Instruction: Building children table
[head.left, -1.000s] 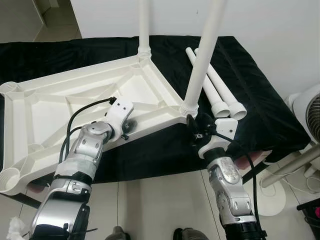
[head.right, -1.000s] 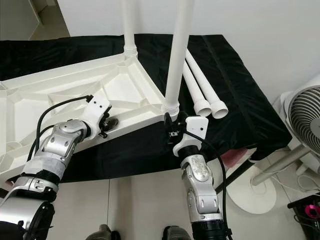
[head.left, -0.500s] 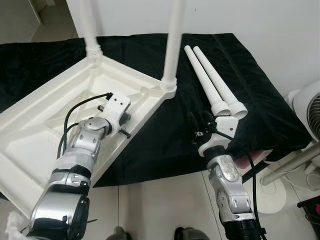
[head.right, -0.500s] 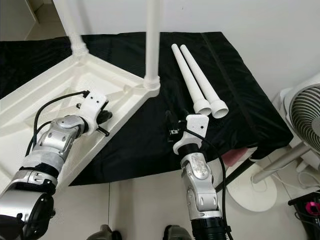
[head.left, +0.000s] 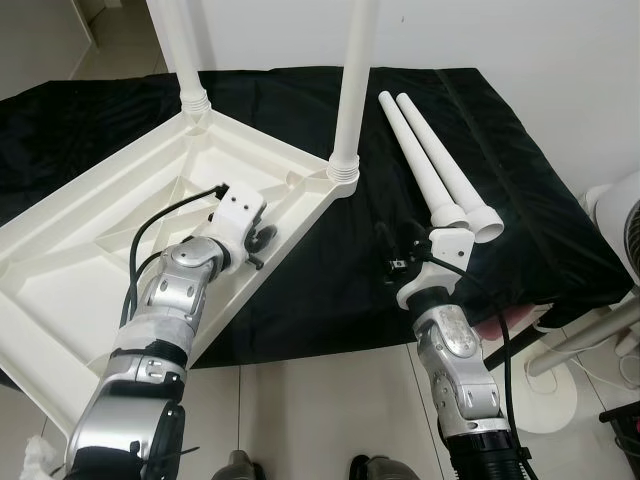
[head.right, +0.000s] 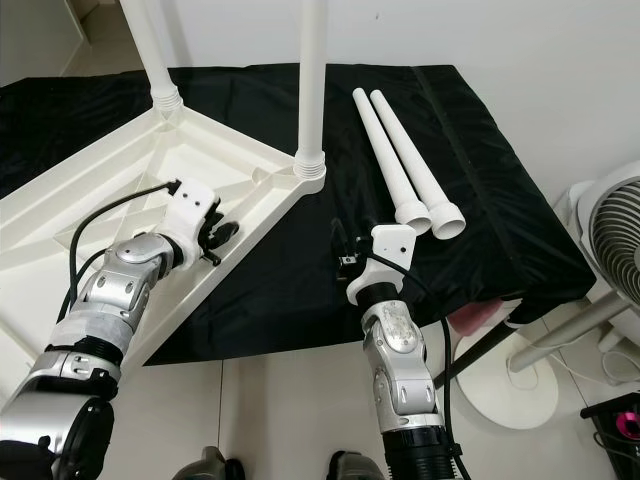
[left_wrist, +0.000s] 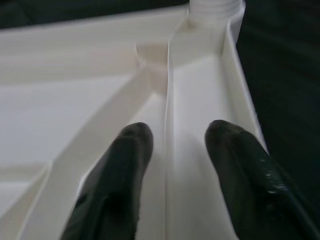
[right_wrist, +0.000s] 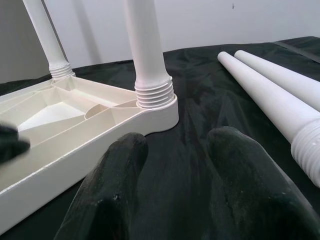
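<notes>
White plastic tabletop (head.left: 120, 230), upside down on black cloth (head.left: 330, 280), two legs (head.left: 352, 90) screwed upright into its far and right corners. Left gripper (head.left: 258, 243) over the inner rib inside the near rim, fingers (left_wrist: 125, 165) spread either side of the rib (touching or not, cannot tell). Right gripper (head.left: 392, 262) above the cloth, right of the tabletop, fingers (right_wrist: 120, 175) parted, nothing between. Two loose legs (head.left: 440, 170) flat side by side, far right.

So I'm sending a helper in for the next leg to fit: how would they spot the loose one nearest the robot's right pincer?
On the black cloth, right of the upturned white tabletop, two loose white legs lie side by side. Take the left leg, whose threaded end points at the right pincer; unlike the two legs already screwed in upright, it lies flat.
</notes>
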